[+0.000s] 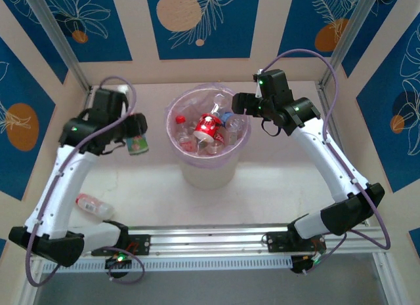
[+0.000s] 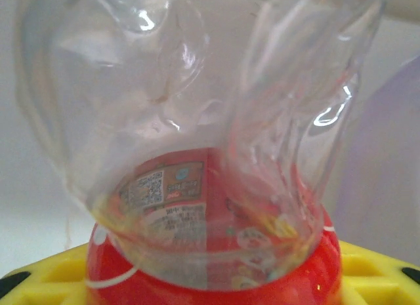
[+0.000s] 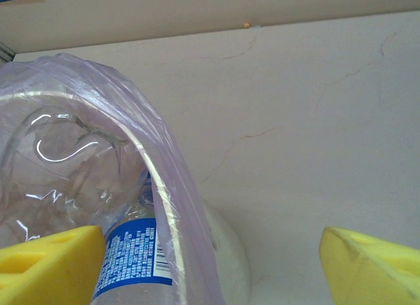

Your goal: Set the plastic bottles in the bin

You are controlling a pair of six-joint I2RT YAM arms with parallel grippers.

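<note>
1. Currently the bin (image 1: pixel 207 175), a white pail with a pinkish-purple liner (image 3: pixel 167 187) over its rim, stands on the surface (image 1: pixel 275 180) near the middle of the far edge.
2. Several plastic bottles (image 1: pixel 197 131) lie heaped inside it. Among them are a red-labelled one (image 1: pixel 209 126) on top and a blue-labelled bottle (image 3: pixel 131 265) pressed against the inner side of the liner.
3. Just left of the bin, toward the far left corner of the surface, the left fingers (image 1: pixel 136 129) grasp a crumpled clear bottle (image 1: pixel 138 145).
4. From the left wrist, that crumpled clear bottle (image 2: pixel 197 154) sits with its red label squeezed between the yellow left fingers (image 2: pixel 46 275), which meet it on both sides. It is off the surface.
5. Over the far right part of the bin's rim, the right fingers (image 1: pixel 239 103) hang released. From the right wrist, the right fingers (image 3: pixel 52 262) stand wide apart with nothing gripped, one inside the liner beside the blue-labelled bottle, the other outside the bin.
6. One loose bottle (image 1: pixel 95 205) lies on its side near the front left corner, partly under the left arm (image 1: pixel 62 180), well apart from the bin.
</note>
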